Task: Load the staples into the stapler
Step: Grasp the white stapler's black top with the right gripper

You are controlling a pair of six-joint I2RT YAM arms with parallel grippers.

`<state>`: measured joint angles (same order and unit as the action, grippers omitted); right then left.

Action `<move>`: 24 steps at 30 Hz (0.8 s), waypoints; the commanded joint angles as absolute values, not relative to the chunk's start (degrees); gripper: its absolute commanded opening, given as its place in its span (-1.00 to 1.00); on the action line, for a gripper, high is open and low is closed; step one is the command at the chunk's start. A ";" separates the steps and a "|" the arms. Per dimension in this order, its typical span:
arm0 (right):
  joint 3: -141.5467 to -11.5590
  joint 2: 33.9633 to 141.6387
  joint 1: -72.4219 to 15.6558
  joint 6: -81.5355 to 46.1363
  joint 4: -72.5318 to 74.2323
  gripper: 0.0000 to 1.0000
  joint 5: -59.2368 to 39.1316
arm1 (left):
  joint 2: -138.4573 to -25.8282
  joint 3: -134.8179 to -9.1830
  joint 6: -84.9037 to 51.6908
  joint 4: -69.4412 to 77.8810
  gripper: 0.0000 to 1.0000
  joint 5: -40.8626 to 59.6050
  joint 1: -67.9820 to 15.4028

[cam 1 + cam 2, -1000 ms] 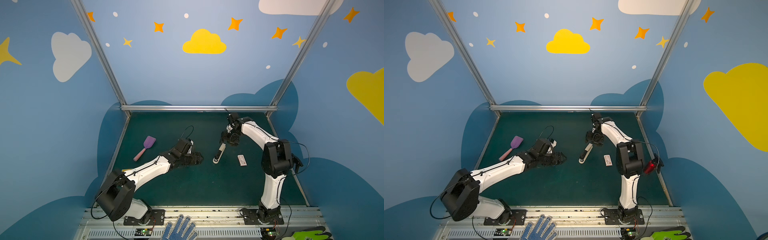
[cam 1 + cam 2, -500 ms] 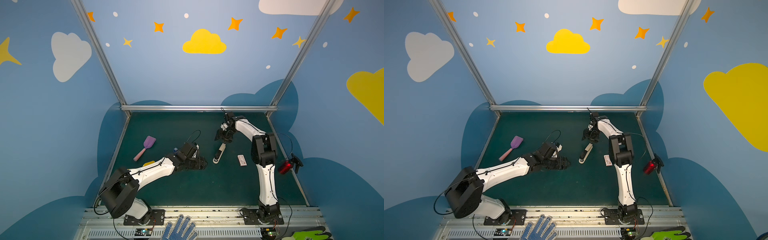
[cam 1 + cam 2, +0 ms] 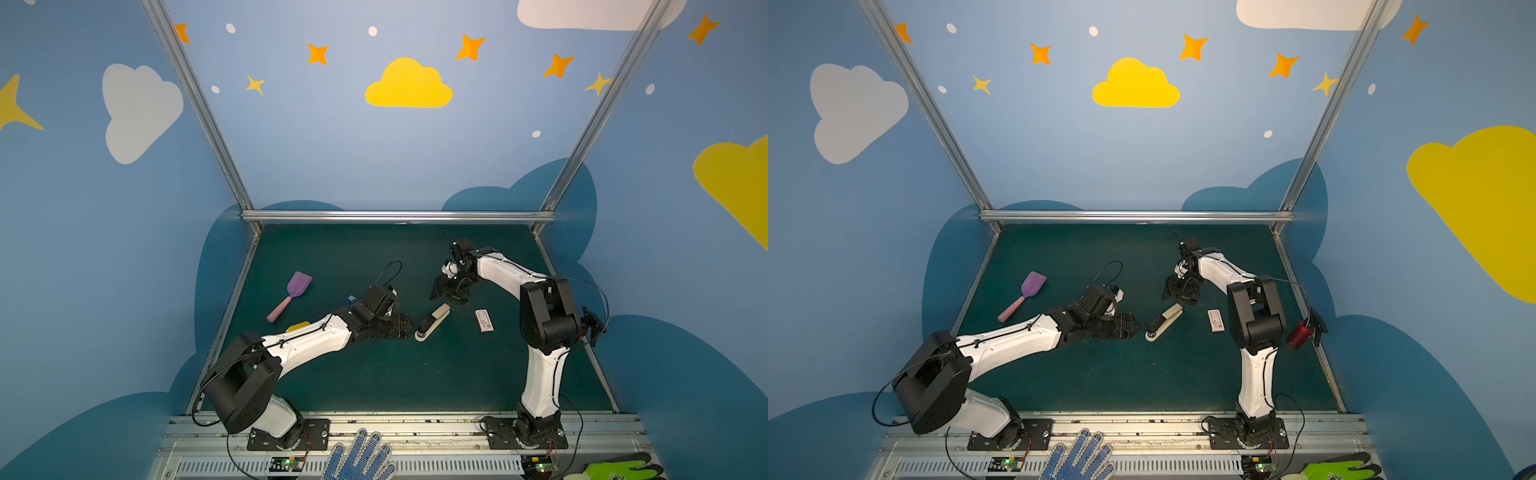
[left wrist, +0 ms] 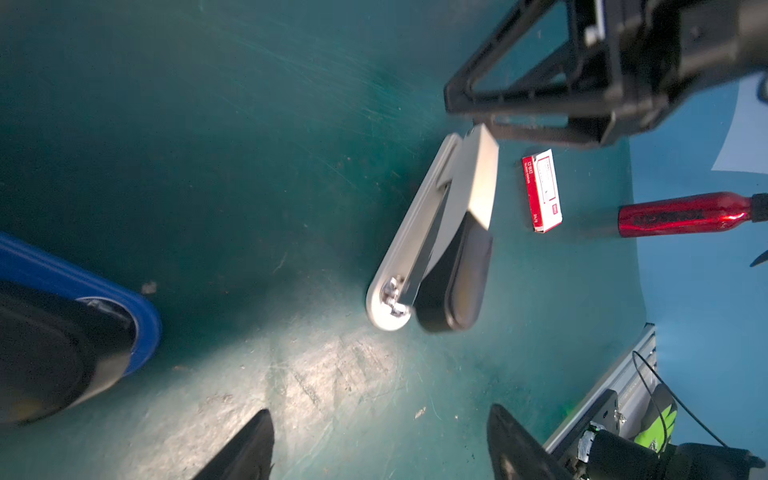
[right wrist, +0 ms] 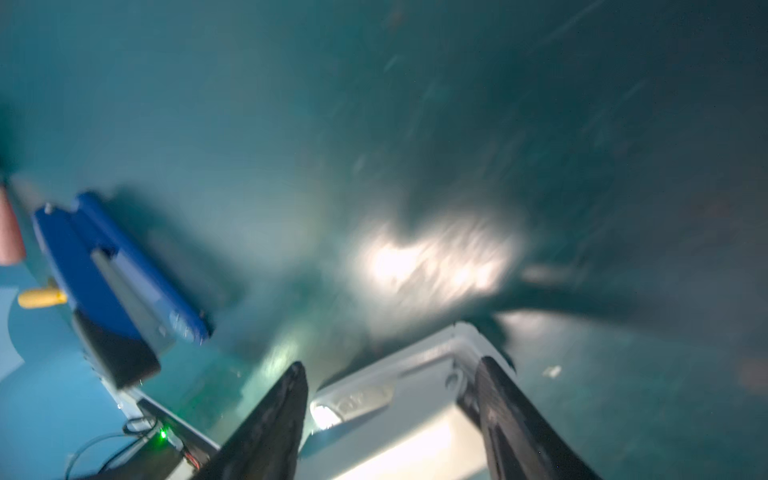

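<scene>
A beige and black stapler (image 3: pixel 432 322) (image 3: pixel 1163 322) lies flat on the green mat, mid-table. The staples show only as a small white and red box (image 3: pixel 484 321) (image 3: pixel 1216 321) (image 4: pixel 542 191), lying just right of it. My left gripper (image 3: pixel 406 326) (image 4: pixel 380 444) is open, low over the mat, a short way from the stapler's (image 4: pixel 440 232) black front end. My right gripper (image 3: pixel 446 291) (image 5: pixel 392 370) hangs open at the far end. In the blurred right wrist view, the stapler's pale rear end (image 5: pixel 399 399) lies between its fingers.
A blue stapler (image 5: pixel 120 282) (image 4: pixel 83 291) lies under my left arm, mostly hidden in both top views. A purple spatula (image 3: pixel 291 295) and a yellow piece (image 3: pixel 298 326) lie at the left. Gloves (image 3: pixel 359 457) sit on the front rail.
My left gripper has slid right, closer to the stapler's front end. My right gripper has come down over the stapler's far end, and that arm's elbow has swung about.
</scene>
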<state>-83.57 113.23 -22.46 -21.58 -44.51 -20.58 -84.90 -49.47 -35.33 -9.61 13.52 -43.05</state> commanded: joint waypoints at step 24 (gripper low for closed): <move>-56.85 80.26 -29.66 41.90 -24.50 0.67 -16.08 | -71.28 -39.73 -39.35 -13.82 0.60 5.10 -40.16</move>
